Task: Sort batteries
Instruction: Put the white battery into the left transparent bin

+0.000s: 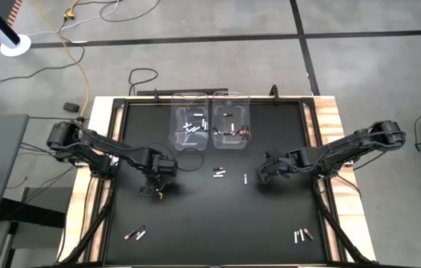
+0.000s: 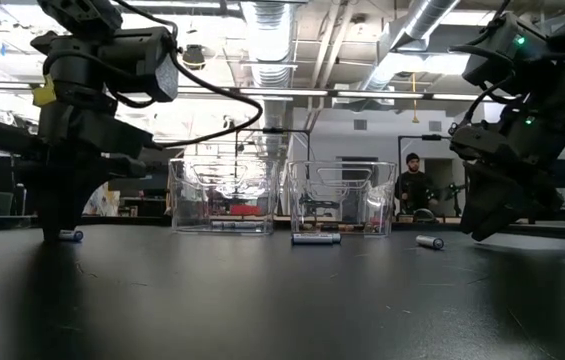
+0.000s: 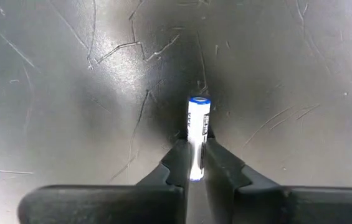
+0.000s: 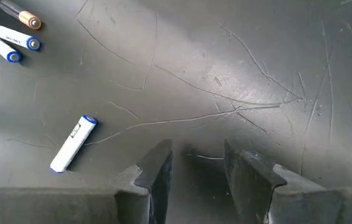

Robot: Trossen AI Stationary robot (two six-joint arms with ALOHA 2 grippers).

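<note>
Black table (image 1: 195, 216): left gripper (image 3: 195, 169) pinched a white battery (image 3: 197, 134); right gripper (image 4: 197, 165) hovered, fingers apart, near another battery (image 4: 73, 144).

Nothing's really reading here: the white battery (image 3: 197, 138) between the left gripper's fingers is showing dark print, way too blurry.

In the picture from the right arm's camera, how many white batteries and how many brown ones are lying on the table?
White batteries: 3
Copper-and-dark batteries: 1
Total: 4
</note>
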